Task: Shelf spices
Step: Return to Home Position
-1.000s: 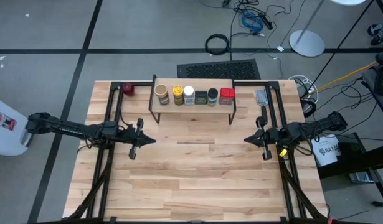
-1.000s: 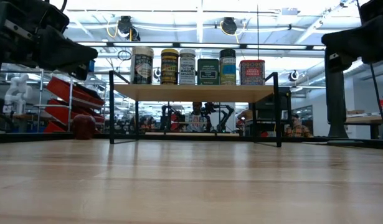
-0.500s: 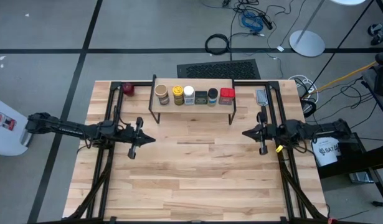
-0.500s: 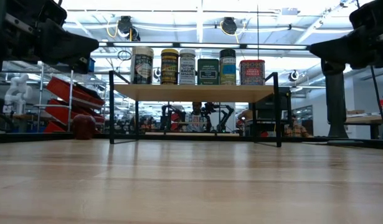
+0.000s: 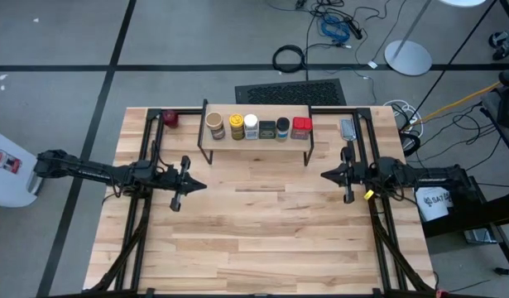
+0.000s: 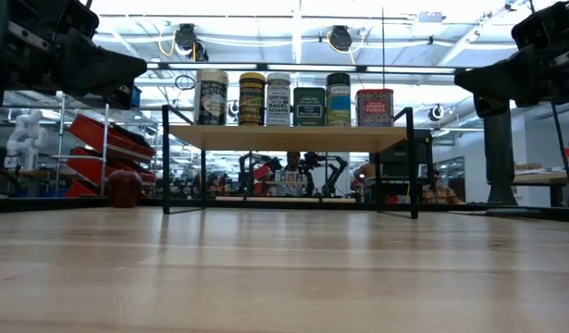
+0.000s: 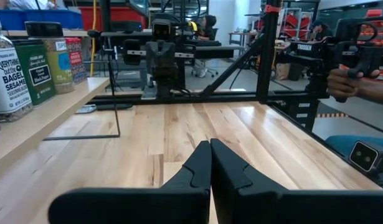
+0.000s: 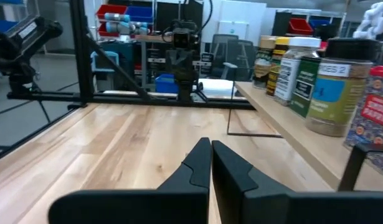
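Several spice jars and tins [image 5: 256,127] stand in a row on the shelf [image 5: 258,139], a wood plank on thin black legs at the table's far middle. In the low view the same row of spices [image 6: 293,99] stands upright on the shelf's plank [image 6: 284,138]. My left gripper [image 5: 203,187] hovers shut over the table's left part, pointing level toward the right. My right gripper [image 5: 324,175] hovers shut over the right part, pointing level toward the left. Each wrist view shows that arm's fingers closed with nothing between them: left gripper [image 7: 210,146], right gripper [image 8: 210,144].
A small dark-red round object [image 5: 170,119] sits on the table left of the shelf, also seen in the low view [image 6: 125,188]. A grey flat item [image 5: 347,129] lies right of the shelf. Black frame bars [image 5: 146,149] run along both table sides. Bare wood spreads between the arms.
My right gripper has shifted slightly toward the table's far edge and turned a little until it points straight left across the table, staying shut. My left gripper has kept still. The spices have stayed on the shelf.
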